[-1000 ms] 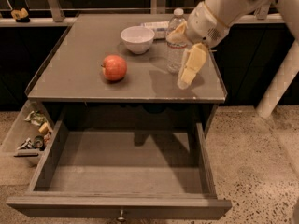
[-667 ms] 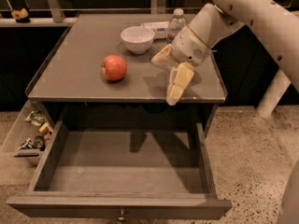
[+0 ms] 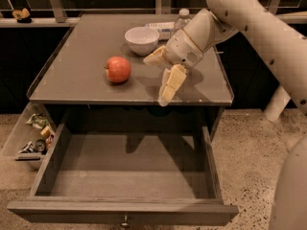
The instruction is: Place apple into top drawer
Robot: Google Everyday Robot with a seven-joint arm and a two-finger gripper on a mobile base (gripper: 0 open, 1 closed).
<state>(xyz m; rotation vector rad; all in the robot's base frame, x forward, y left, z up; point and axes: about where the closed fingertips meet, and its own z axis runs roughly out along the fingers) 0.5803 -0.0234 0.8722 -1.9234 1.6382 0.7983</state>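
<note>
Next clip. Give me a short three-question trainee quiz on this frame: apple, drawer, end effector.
1. True or false: the apple lies inside the top drawer.
2. Where is the end effector? A) inside the drawer. B) over the cabinet top, beside the apple, open, holding nothing. C) shut on the apple.
3. Fill in: the top drawer is pulled ___.
Key: 1 false; 2 B; 3 open.
</note>
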